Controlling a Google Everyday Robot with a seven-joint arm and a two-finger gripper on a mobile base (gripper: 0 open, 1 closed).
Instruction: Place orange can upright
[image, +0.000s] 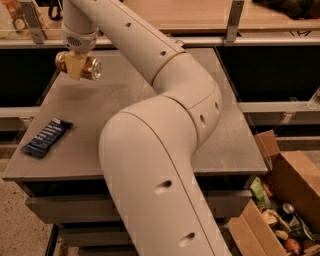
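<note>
One orange can (93, 69) lay on its side in the grasp of the gripper (76, 70), its long axis running roughly left to right. Its body was a shiny gold-orange, and a silvery end faced right, catching the light; the other end poked out as a gold bulge on the left side of the grip. Tan fingers (73, 64) were clamped across the can's middle, so most of its wall was hidden, and no lettering could be read on it. The gripper pointed down from a ribbed white wrist, and the can hung directly below it, over the far left corner of the grey table (100, 107). It seemed to be clear of the tabletop rather than resting on it.

From the wrist, the robot's cream arm (160, 150) swept right across the table, bent at a big elbow and came down into the foreground. Near the table's front left edge, well apart from the can, lay a dark blue snack packet (47, 136); its pale lettering was too small to read. To the right of the table stood an open cardboard box (300, 175) holding mixed packets and cans, none with a legible label.
</note>
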